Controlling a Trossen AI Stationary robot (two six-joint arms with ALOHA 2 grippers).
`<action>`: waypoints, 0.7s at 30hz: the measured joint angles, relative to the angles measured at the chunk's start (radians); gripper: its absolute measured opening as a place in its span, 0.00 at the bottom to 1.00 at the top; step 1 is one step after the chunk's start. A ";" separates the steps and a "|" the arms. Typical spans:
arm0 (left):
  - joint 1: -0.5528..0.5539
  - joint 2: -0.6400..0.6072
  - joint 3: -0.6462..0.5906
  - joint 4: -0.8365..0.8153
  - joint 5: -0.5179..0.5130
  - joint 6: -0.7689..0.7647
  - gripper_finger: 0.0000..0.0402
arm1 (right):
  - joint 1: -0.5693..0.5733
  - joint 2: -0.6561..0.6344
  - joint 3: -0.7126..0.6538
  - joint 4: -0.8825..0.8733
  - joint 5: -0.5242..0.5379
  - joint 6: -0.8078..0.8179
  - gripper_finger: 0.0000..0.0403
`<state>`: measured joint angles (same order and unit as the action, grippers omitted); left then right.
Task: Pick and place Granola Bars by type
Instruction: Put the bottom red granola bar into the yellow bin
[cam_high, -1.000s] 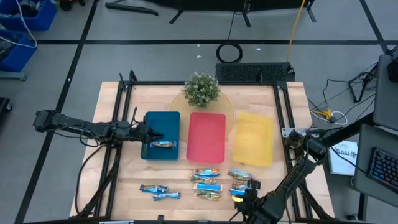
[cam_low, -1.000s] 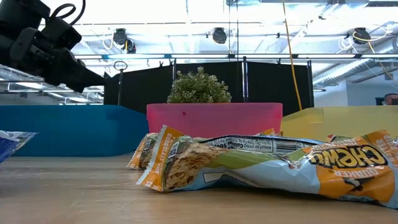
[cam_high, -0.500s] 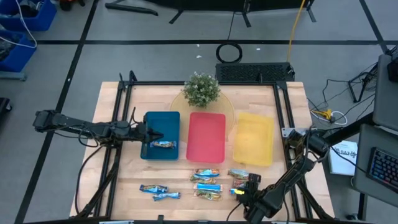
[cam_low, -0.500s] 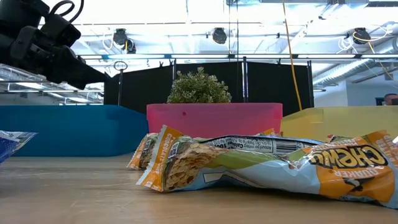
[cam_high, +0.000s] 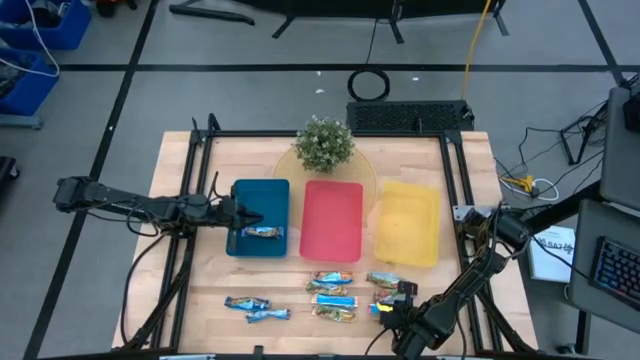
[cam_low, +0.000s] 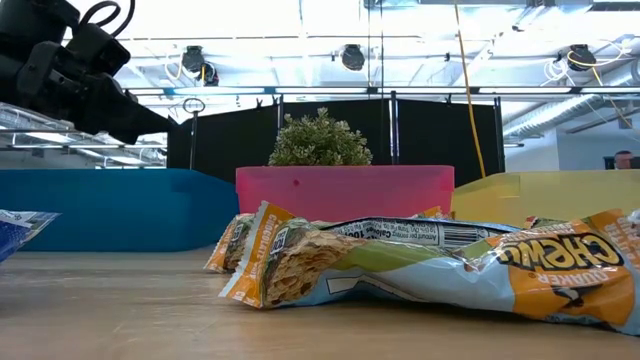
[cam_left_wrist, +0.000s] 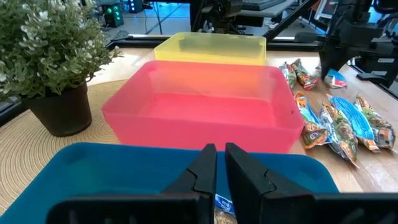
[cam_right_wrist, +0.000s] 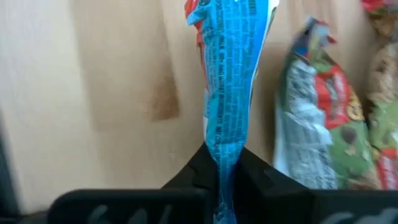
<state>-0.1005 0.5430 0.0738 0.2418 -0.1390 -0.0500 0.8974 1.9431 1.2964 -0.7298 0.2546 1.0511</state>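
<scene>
the right gripper (cam_high: 392, 306) sits at the table's five o'clock corner, its fingers pinched on a blue-wrapped granola bar (cam_right_wrist: 227, 87) whose crinkled wrapper stands on edge between them, at the three o'clock end of the loose cluster of bars (cam_high: 333, 295). a green and red bar (cam_right_wrist: 314, 124) lies just beside the held one on the bare wood. the left gripper (cam_high: 243, 217) hangs over the blue tray (cam_high: 258, 197) at the table's nine o'clock side, fingers drawn nearly together with a thin gap and nothing between them; one bar (cam_high: 264, 232) lies inside that tray near its six o'clock edge. the red tray (cam_high: 332, 220) sits at centre and the yellow tray (cam_high: 407, 222) toward three o'clock. two more bars (cam_high: 256, 308) lie apart at seven o'clock. a potted plant (cam_high: 325, 143) stands at twelve o'clock.
</scene>
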 joint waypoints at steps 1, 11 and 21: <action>0.000 0.000 0.000 -0.001 0.001 -0.002 0.10 | 0.000 -0.007 0.000 0.002 0.000 -0.006 0.04; 0.000 0.000 0.000 -0.005 0.010 -0.006 0.10 | -0.010 -0.037 0.001 -0.003 0.000 -0.051 0.04; 0.000 0.000 0.000 -0.007 0.011 -0.008 0.10 | -0.013 -0.040 0.046 -0.036 -0.031 -0.097 0.04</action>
<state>-0.1005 0.5430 0.0734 0.2347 -0.1284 -0.0582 0.8848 1.9034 1.3420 -0.7654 0.2233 0.9543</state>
